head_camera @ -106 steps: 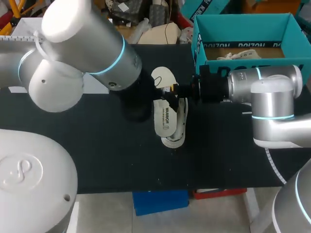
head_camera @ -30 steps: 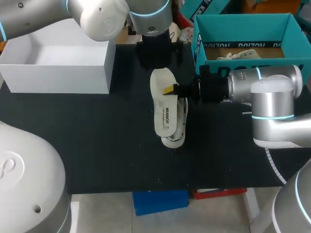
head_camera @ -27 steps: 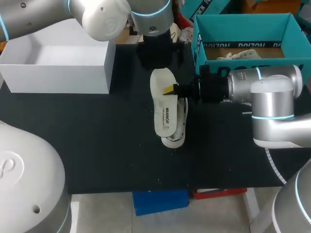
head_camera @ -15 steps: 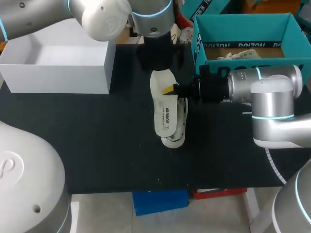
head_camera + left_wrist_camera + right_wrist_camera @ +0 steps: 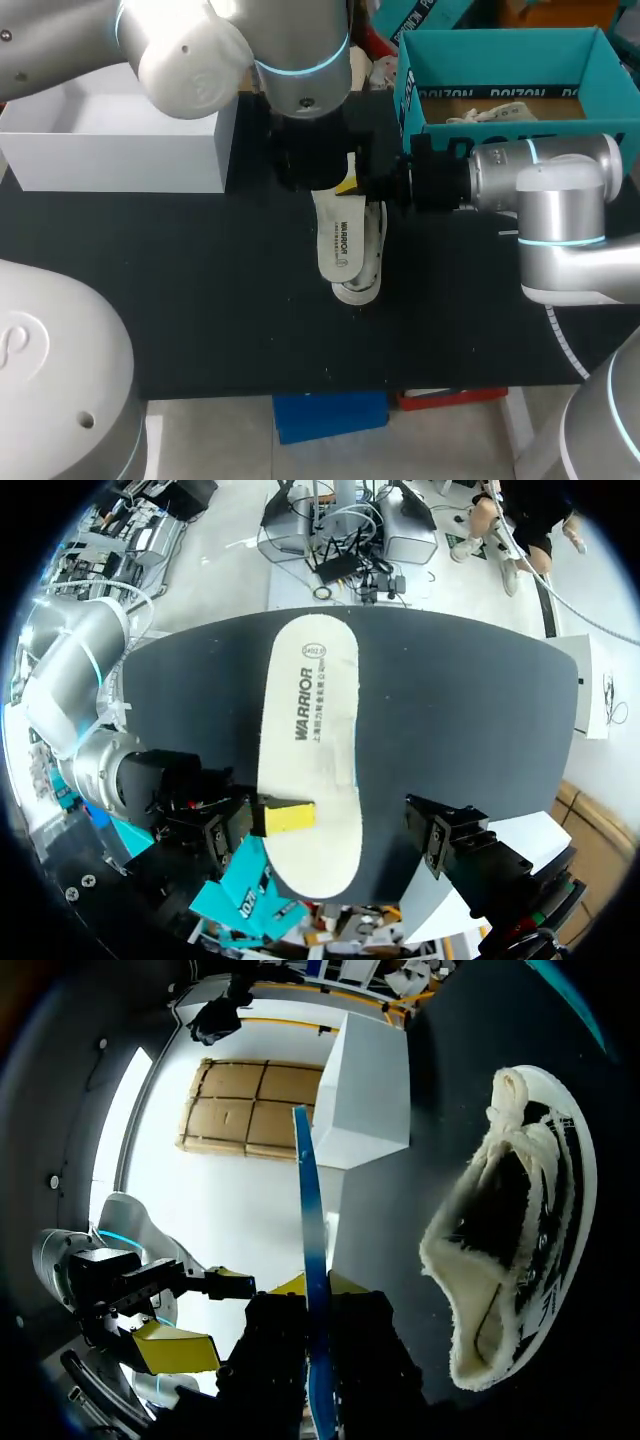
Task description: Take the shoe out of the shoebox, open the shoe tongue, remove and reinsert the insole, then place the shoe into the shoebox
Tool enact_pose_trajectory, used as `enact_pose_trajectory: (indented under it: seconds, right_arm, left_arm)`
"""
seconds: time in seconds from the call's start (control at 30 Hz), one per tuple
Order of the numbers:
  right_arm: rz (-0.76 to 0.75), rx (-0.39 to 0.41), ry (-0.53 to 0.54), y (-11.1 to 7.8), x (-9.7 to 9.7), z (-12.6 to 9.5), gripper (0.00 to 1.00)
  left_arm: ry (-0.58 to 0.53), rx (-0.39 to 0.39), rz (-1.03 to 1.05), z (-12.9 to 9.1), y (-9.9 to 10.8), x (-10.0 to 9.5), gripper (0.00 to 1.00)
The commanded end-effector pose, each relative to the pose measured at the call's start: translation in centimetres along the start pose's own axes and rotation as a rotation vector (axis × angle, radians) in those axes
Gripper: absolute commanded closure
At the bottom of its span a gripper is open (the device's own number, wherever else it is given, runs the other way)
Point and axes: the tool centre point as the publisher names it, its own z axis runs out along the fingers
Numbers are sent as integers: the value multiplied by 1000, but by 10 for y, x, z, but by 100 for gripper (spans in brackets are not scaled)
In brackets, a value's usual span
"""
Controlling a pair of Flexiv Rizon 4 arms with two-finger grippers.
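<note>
Head view: the shoe (image 5: 372, 255) lies on the desk (image 5: 200, 300), out of the teal shoebox (image 5: 500, 40), which stands beyond the shoe on the right arm's side. The insole (image 5: 338, 240) is out of the shoe, held just beside it and partly over it. The right pincer (image 5: 352, 186) is closed on the insole's edge. The left arm (image 5: 300, 60) hangs over the end of the insole that reaches past the shoe. Left wrist view: the insole (image 5: 310, 750) shows its full flat face, with one yellow fingertip (image 5: 285, 817) of the right pincer pressed on its edge. The left arm's own tips stand open here. Right wrist view: the insole (image 5: 308, 1210) is a thin edge clamped between this pincer's fingers. The shoe (image 5: 500, 1250) lies beside it, its mouth gaping. The left pincer (image 5: 195, 1315) sits on the insole's side away from the shoe, tips apart and holding nothing. Taking out, tongue opening and insole removal look done. Reinserting the insole and boxing the shoe seem left.
</note>
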Motion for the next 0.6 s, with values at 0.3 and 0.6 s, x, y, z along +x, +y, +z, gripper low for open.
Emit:
enact_pose_trajectory:
  seconds: [0.3, 0.6]
  right_arm:
    - [1, -1, -3, 0, 1, 1, 100]
    - [1, -1, -3, 0, 1, 1, 100]
  left_arm:
    - [-73, 8, 62, 3, -52, 21, 0]
    - [-186, 49, 93, 9, -69, 26, 0]
